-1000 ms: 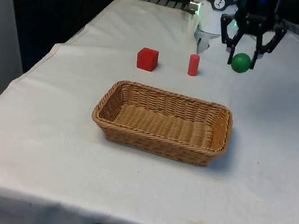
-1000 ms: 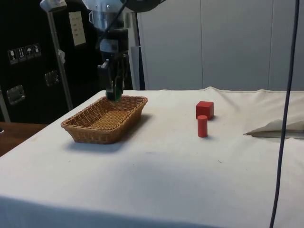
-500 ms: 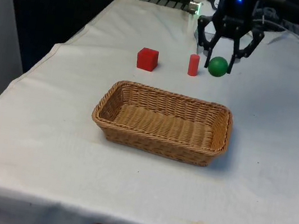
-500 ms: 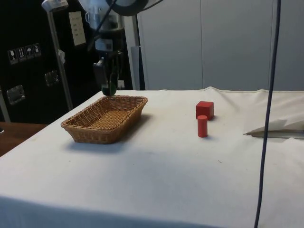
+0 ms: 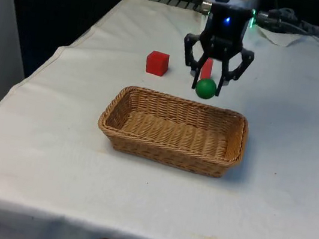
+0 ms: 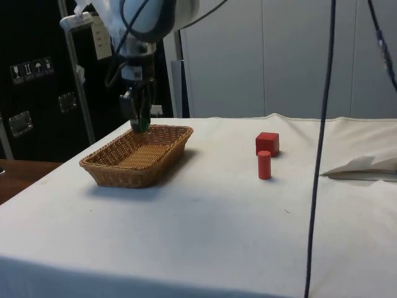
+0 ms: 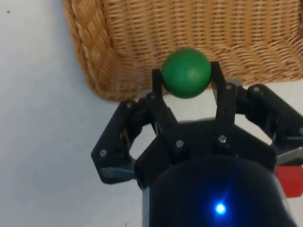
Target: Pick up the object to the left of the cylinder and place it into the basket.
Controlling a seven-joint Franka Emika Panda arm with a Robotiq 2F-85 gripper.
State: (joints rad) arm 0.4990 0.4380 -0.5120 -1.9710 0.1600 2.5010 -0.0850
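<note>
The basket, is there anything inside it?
No, the basket shows just its bare woven bottom. The gripper holds the green ball up over the far rim. The near wall hides a strip of the floor.

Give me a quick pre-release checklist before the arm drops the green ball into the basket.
1. Grip: the gripper is shut on the green ball, with a finger on each side of it. Ok.
2. Ball clear of the table: it hangs above the cloth in the side view. Ok.
3. Position over the basket: the ball is at the far rim, not over the middle. Not ok, carry it further in.
4. Basket interior: nothing lies on the weave. Ok.
5. Red cylinder and red cube: both upright and apart from the basket. Ok.
6. Height above the rim: the ball is held above it. Ok.
</note>
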